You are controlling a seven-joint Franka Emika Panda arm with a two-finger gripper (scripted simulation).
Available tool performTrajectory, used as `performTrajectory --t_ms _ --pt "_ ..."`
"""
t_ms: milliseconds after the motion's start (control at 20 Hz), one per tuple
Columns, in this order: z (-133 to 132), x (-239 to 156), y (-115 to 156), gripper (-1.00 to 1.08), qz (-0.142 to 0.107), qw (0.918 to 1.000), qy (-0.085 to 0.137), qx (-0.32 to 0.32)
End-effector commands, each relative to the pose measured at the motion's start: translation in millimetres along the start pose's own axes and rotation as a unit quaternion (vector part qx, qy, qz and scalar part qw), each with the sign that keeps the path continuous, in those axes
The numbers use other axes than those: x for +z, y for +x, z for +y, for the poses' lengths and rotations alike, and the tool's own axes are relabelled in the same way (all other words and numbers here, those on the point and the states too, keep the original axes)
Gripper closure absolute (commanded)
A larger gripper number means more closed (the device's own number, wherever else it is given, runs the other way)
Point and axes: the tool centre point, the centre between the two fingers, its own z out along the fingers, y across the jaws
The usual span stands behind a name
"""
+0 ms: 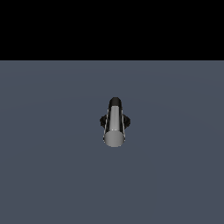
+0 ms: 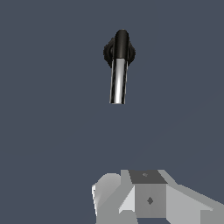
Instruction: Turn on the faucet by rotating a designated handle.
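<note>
The faucet [image 1: 115, 103] stands on the flat grey-blue floor in the middle of the exterior view. Its black ribbed base [image 1: 103, 120] shows on both sides of the bar. The handle [image 1: 114, 127], a straight silver-grey cylinder, runs from the black elbow towards the camera, its round end facing me. No arm shows in the exterior view. In the wrist view the faucet [image 2: 121, 41] lies well away from the gripper, with the handle [image 2: 118, 81] pointing towards it. Only grey-white parts of my gripper [image 2: 146, 192] show at the frame's edge, touching nothing. I cannot make out how the jaws stand.
The grey-blue floor [image 1: 52, 175] stretches all round the faucet with no other object on it. A black band fills the upper part of the exterior view.
</note>
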Motion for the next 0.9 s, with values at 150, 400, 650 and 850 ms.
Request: performTrajectory --t_ms 150,400,650,850 --pt "-3.9 31.2 6.5 1.08 0.001 1.0000 0.001 -0.001" --pt "-9.0 70.4 15.0 1.08 0.002 1.0000 0.003 -0.002" --pt "-14.7 112.0 24.4 1.08 0.003 1.0000 0.005 -0.004" --pt "-19.1 143.5 31.7 1.08 0.004 1.0000 0.006 -0.005"
